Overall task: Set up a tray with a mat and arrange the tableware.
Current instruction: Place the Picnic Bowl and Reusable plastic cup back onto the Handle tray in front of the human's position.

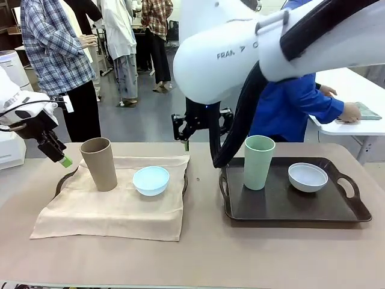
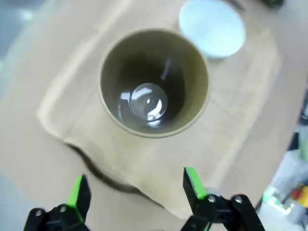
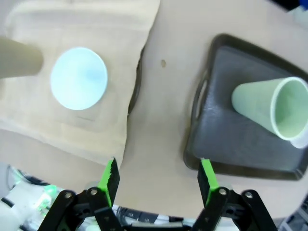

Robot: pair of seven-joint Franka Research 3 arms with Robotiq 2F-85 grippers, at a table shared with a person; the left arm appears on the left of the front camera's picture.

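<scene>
The tan cup [image 1: 100, 164] and light blue bowl [image 1: 150, 180] stand on the beige mat [image 1: 114, 211], draped over what looks like a second tray [image 1: 62, 182]. The pale green cup [image 1: 258, 161] and white bowl [image 1: 307, 176] sit on the bare dark tray [image 1: 289, 208]. The left gripper [image 2: 134, 182] hangs spread, empty, near the tan cup's rim — the right gripper [image 3: 158, 168] likewise, above the gap between trays.
</scene>
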